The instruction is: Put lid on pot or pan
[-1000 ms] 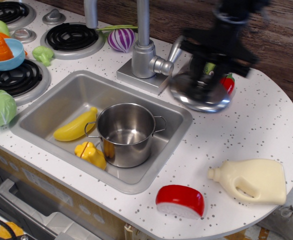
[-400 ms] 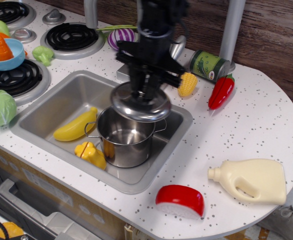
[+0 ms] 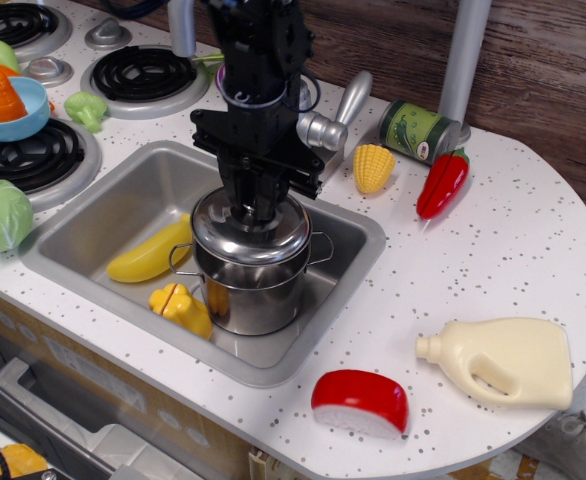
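Note:
The shiny steel pot stands in the sink, near its right side. The round steel lid is just above the pot's rim, centred over it; I cannot tell whether it rests on the rim. My black gripper comes down from above and is shut on the lid's knob, which is hidden between the fingers.
A yellow banana and a yellow toy piece lie in the sink left of the pot. The faucet stands behind. Corn, chili, can, a cream jug and red cheese lie on the counter at right.
The gripper carried the lid from the counter right of the faucet leftward over the sink and lowered it down to just above the pot's top.

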Motion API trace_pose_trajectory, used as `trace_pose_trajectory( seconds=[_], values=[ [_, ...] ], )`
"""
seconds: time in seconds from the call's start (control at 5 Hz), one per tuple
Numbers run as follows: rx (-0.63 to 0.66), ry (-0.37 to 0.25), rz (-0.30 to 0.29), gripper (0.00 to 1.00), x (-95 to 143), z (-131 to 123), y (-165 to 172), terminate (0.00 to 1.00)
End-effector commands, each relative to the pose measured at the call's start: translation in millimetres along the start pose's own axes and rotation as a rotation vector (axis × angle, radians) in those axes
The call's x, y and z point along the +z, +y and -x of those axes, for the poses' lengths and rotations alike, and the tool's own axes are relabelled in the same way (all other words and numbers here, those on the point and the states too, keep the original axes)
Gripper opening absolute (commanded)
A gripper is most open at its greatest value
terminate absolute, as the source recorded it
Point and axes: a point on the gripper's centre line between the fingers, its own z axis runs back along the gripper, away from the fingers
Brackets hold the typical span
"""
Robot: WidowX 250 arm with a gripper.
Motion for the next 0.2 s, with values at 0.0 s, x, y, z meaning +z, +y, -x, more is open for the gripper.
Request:
trace_pose_trajectory(
  seconds=[0.0],
  values=[
    [-0.044, -0.058, 0.015, 0.00, -10.7, -6.1, 7.0, 1.00]
  ],
)
